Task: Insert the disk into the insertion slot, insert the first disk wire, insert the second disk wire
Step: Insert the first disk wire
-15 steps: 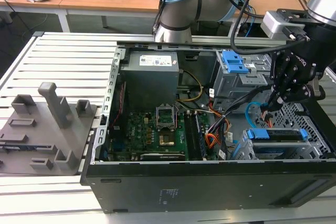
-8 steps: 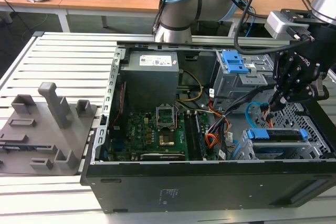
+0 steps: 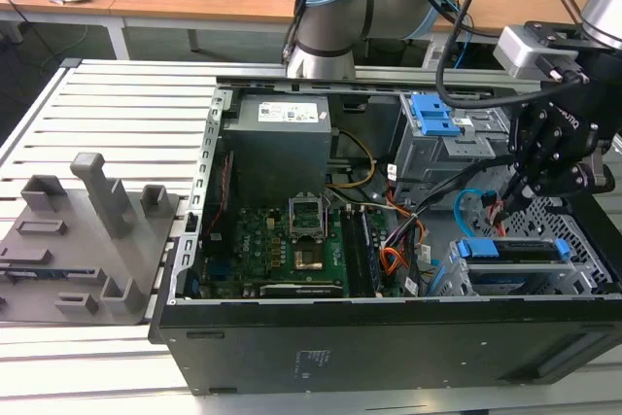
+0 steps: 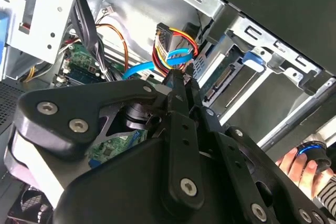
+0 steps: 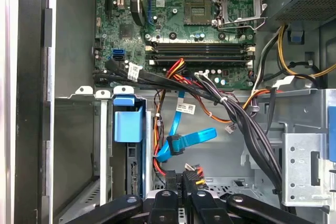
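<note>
Exterior view: the gripper (image 3: 509,193) hangs inside the computer case (image 3: 389,347) at that view's right, just above the disk (image 3: 515,252), which sits in the insertion slot (image 3: 581,232). In the first wrist view its fingers (image 5: 171,178) look clenched on the first disk wire (image 5: 195,170)'s dark plug. The second disk wire (image 5: 184,141) loops loose just beside them.

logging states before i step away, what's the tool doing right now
tool: closed, pinching the first disk wire
</note>
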Available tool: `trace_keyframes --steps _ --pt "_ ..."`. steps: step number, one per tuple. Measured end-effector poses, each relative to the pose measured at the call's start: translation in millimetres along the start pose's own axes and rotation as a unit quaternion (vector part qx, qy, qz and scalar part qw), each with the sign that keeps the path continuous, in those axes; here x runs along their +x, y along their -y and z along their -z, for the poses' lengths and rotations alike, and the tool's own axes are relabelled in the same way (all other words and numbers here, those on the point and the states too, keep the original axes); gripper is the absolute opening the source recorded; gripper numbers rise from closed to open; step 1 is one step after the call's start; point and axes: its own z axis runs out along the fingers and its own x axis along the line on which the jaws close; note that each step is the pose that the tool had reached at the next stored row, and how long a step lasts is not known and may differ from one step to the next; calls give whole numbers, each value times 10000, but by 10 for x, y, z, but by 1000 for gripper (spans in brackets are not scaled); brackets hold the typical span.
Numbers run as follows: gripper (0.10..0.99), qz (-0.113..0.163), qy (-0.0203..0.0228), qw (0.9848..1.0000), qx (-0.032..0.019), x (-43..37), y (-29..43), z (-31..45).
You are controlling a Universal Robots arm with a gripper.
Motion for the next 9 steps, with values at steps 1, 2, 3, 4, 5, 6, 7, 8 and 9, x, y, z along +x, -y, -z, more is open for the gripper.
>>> trace_keyframes --steps 1,2,3,4,5,6,7,8,9 --pt "165 0 0 10000 0 24 1 -1" --pt "165 0 0 10000 0 34 1 -1" --pt "165 0 0 10000 0 45 1 -1" --pt "165 0 0 10000 0 62 1 -2" --pt "165 0 0 10000 0 80 2 -3" --pt "165 0 0 10000 0 95 2 -3" --pt "165 0 0 10000 0 109 2 -4" --pt "165 0 0 10000 0 127 3 -5" --pt "165 0 0 10000 0 144 3 -5"
